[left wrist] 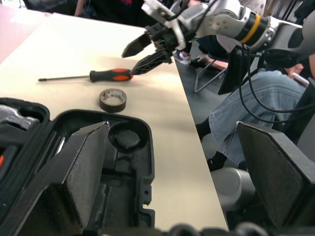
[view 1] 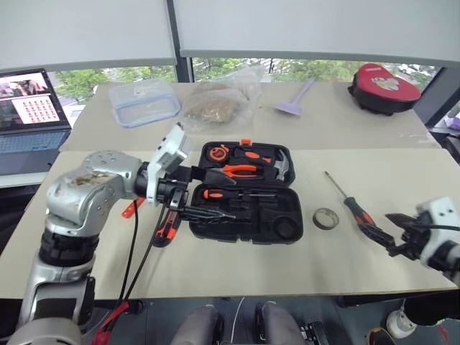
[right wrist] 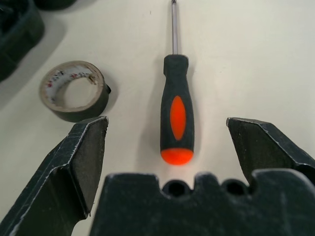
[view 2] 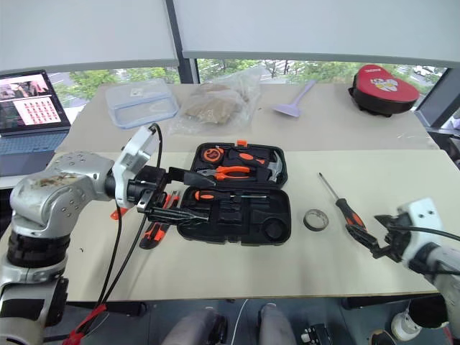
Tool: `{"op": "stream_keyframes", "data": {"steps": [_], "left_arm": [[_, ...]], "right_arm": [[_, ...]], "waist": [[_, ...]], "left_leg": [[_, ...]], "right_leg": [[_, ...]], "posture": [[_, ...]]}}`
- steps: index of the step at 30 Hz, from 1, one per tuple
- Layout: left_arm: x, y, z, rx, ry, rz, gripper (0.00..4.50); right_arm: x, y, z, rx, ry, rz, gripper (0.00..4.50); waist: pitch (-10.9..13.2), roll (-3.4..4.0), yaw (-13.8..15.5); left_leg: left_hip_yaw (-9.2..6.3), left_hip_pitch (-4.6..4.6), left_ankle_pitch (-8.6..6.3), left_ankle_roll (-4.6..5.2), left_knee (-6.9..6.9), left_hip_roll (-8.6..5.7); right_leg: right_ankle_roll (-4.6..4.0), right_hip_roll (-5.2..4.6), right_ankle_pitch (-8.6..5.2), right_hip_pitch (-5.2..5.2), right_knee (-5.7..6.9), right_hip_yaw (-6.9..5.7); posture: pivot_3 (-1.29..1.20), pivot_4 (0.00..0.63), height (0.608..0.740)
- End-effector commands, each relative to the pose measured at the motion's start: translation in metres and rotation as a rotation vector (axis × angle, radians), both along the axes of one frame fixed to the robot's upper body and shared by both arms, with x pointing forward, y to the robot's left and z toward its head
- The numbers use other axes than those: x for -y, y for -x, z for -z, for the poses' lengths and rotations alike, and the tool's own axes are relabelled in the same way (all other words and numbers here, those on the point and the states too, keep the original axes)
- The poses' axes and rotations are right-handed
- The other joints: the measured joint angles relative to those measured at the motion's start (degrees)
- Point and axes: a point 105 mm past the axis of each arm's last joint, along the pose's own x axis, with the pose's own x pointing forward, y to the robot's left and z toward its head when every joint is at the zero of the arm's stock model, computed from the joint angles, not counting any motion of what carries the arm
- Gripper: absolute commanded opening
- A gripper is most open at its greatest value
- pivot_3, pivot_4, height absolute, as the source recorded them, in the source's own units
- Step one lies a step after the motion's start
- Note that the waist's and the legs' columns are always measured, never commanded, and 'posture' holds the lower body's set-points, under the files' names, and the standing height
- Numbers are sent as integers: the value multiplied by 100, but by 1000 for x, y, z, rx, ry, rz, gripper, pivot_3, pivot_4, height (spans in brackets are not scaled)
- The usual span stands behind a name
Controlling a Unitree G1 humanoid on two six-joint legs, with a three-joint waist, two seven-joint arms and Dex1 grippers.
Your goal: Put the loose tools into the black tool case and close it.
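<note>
The black tool case [view 1: 284, 215] lies open in the middle of the table. It holds pliers, a hammer and a black-and-orange screwdriver [view 1: 215, 194]. My left gripper [view 1: 219, 195] hovers open and empty over the case's left side. An orange-and-black utility knife [view 1: 167, 230] and a slim orange screwdriver [view 1: 131, 208] lie left of the case. To its right sit a grey tape roll [view 1: 325, 218] and another black-and-orange screwdriver [right wrist: 177, 118]. My right gripper [view 1: 377, 223] is open just behind that screwdriver's handle, one finger on each side, not touching it.
At the back of the table are a laptop [view 1: 29, 115], a clear plastic box [view 1: 144, 102], a plastic bag [view 1: 215, 104], a purple scraper [view 1: 295, 100] and a red-and-black pouch [view 1: 384, 88]. A seated person's jeans [left wrist: 256, 98] show past the table edge.
</note>
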Motion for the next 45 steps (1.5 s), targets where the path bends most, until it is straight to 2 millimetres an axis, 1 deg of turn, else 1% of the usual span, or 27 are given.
{"op": "stream_keyframes", "data": {"steps": [1,2,3,4,5,8,9,10,12,13,15,16,17,19,20,21,23,24,26,29,32,35,42,45], "left_arm": [[0,5,-5,50,-12,4,4484],[0,6,-5,52,-15,2,4484],[-1,6,-6,55,-17,-1,4500],[-1,6,-6,57,-20,-6,4500],[-2,5,-5,58,-25,-13,4500],[-7,3,-1,58,-48,-25,4500],[-9,2,1,56,-57,-33,4500],[-10,2,2,54,-62,-38,4500],[-18,-4,6,51,-82,-69,4500],[-22,-6,9,54,-97,-81,4500],[-27,-9,12,60,-117,-89,4500],[-31,-10,14,62,-135,-89,4500],[-33,-11,15,63,-148,-87,4500],[-37,-10,19,69,-180,-68,4500],[-39,-10,21,70,-192,-59,4500],[-39,-9,23,71,-201,-52,4500],[-40,-10,25,74,-206,-50,4500],[-39,-11,26,78,-207,-50,4500],[-38,-11,27,86,-210,-49,4500],[-39,-10,24,106,-207,-60,4500],[-41,-10,20,111,-193,-83,4500],[-42,-10,20,117,-192,-101,4500],[-41,-10,20,122,-183,-115,4500],[-40,-13,20,128,-179,-124,4500]], "right_arm": [[4,-14,7,23,23,26,4500],[4,-17,9,24,19,29,4500],[4,-19,10,29,13,33,3967],[4,-20,10,33,7,33,3788],[4,-21,11,37,3,30,3364],[3,-20,8,57,6,17,2398],[3,-19,3,70,17,2,2112],[3,-18,0,79,26,-8,1666],[1,-16,-20,121,43,-62,1095],[-2,-18,-34,147,54,-107,1064],[-9,-20,-51,177,73,-177,1066],[-24,-22,-66,193,83,-287,1066],[-35,-23,-75,199,91,-363,1066],[-68,-15,-87,176,106,-593,1066],[-87,-9,-88,149,112,-722,1066],[-100,-5,-88,128,117,-809,1066],[-122,-2,-84,102,147,-948,1066],[-135,-8,-79,108,181,-1001,1066],[-150,-16,-74,121,228,-1055,1066],[-161,-34,-67,140,296,-1049,1066],[-163,-45,-59,145,376,-1065,1066],[-167,-56,-55,142,382,-1033,1066],[-164,-63,-43,128,397,-1027,1066],[-169,-62,-44,135,390,-1046,1066]], "waist": [[0,2,7],[0,2,9],[0,2,5],[0,2,9],[0,2,11],[-1,3,1],[-1,3,-1],[-1,3,0],[0,7,5],[1,11,2],[4,27,0],[4,28,-6],[7,32,-21],[8,36,-47],[8,35,-48],[8,35,-52],[9,32,-48],[10,31,-48],[13,25,-48],[14,23,17],[14,23,33],[15,22,0],[15,22,-9],[15,22,-12]], "left_leg": [[1,-1,0,0,0,-1],[-1,-1,0,-1,-1,-1],[0,-2,1,-1,0,-2],[0,-1,1,-1,1,-2],[-1,-1,1,-1,2,-2],[-2,-1,0,-2,-1,-2],[-2,0,1,-2,-3,-1],[-1,-1,1,-2,-3,-1],[-2,-1,1,-2,-3,-1],[-1,-1,1,-2,-3,-3],[4,-2,1,-2,-2,-4],[4,-2,1,-2,-3,-4],[3,-1,0,-2,-3,-1],[8,-4,1,-2,-5,0],[6,-4,1,-2,-10,3],[2,-4,1,-3,-11,7],[-2,-5,0,-4,-12,12],[-5,-9,0,-4,-9,11],[-3,-12,-1,-2,-2,8],[-4,-32,-2,2,6,-1],[-7,-39,-2,2,10,-7],[-8,-40,-2,1,9,-7],[-5,-48,1,-3,6,-6],[-5,-47,1,-3,6,-5]], "right_leg": [[0,-1,0,-1,0,1],[0,-1,0,-1,0,0],[0,-1,0,-2,0,0],[0,-1,0,1,-2,1],[0,-1,0,1,-2,0],[0,0,0,-1,-1,0],[0,0,0,-1,-1,0],[0,0,0,-2,-1,1],[0,0,0,-1,-1,0],[0,0,0,-2,-2,1],[0,0,0,-3,-2,4],[0,0,0,-4,-2,4],[0,2,0,-3,-2,3],[-1,2,0,-10,-1,5],[-3,3,-2,-12,-2,2],[-5,4,-3,-11,-2,-3],[-7,6,-4,-10,-6,-9],[-6,5,-4,-8,-9,-12],[-5,0,-3,-7,-10,-10],[-3,-7,-2,-23,-8,-15],[0,-8,0,-32,-8,-16],[0,-6,0,-35,-8,-19],[-1,-5,0,-55,0,-16],[-1,-5,0,-55,0,-16]], "posture": [[0,150,722],[0,150,722],[0,150,722],[0,150,722],[0,150,722],[0,150,722],[0,150,722],[0,150,722],[0,150,722],[0,150,722],[0,150,722],[0,150,722],[0,150,722],[0,150,722],[0,150,722],[0,150,722],[0,150,722],[0,150,722],[0,150,722],[0,150,722],[0,150,722],[0,150,722],[0,150,722],[0,150,722]]}}
